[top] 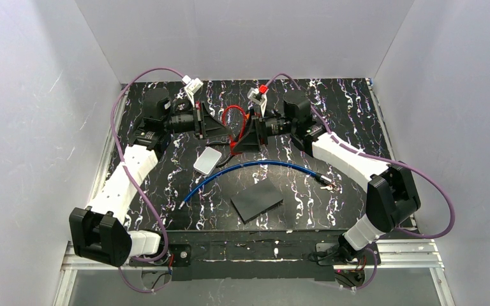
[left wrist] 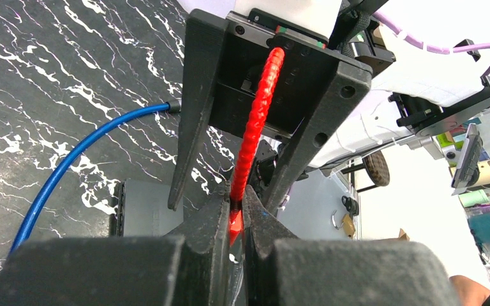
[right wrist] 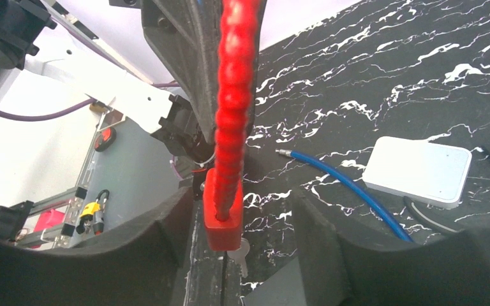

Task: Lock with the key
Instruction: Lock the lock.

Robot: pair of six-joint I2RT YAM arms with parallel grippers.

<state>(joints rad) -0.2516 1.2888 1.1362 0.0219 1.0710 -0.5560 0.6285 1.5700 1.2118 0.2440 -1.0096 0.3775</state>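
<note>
The left jaws pinch the red loop [left wrist: 255,121]; the right jaws stand apart around its red block [right wrist: 220,220], a key-like tab [right wrist: 240,254] beneath. The blue cable lock [top: 261,163] lies slack mid-bench [top: 332,115], nearer, untouched. Locking seems unstarted; next, the key must be gripped.

Showing soft, even overhead light in the top view, throwing only faint shadows on the black marbled table top [top: 306,204], blowing out to flat white on the right of the left wrist view, blurring the closest foreground in both wrist views.
</note>
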